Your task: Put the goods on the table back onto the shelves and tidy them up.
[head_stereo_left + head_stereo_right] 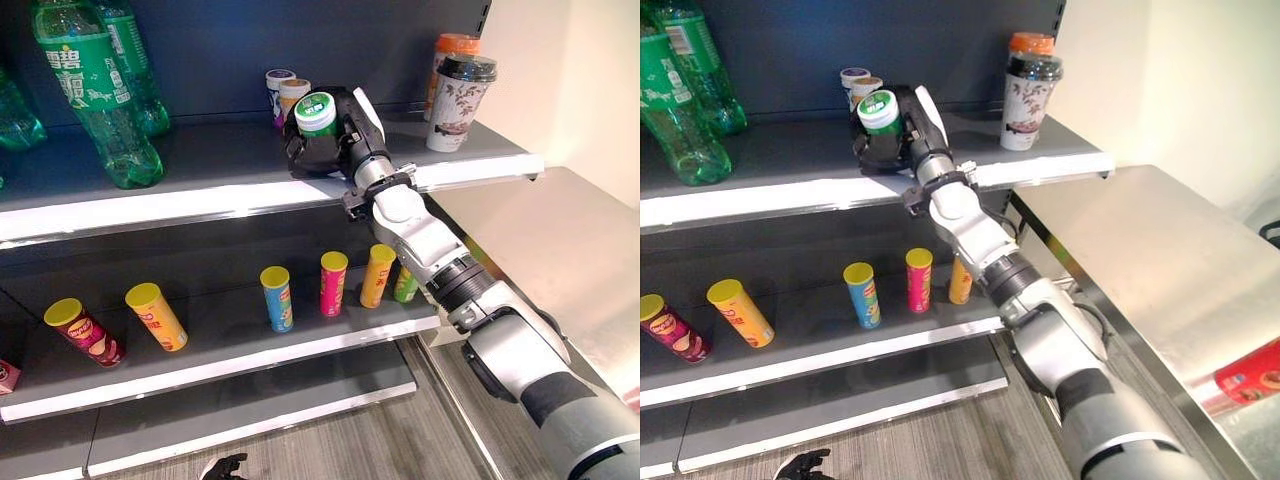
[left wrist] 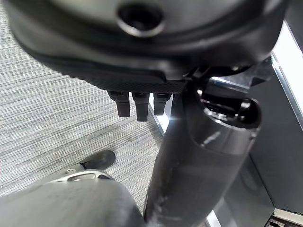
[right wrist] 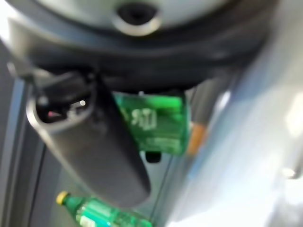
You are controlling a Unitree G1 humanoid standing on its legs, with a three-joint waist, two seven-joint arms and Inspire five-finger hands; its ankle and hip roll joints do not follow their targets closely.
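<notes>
One green-lidded jar [image 1: 316,113] clasped in the right hand [image 1: 335,140] just over the upper shelf [image 1: 200,165], beside two small jars [image 1: 283,90], mid-placing; next: lowering upright, then releasing; left hand [image 2: 137,101] idle, fingers relaxed, low by the floor.

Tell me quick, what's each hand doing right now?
Right hand: closed around a green-lidded jar above the upper shelf.
Left hand: fingers relaxed, open, holding nothing, down by the floor.
</notes>
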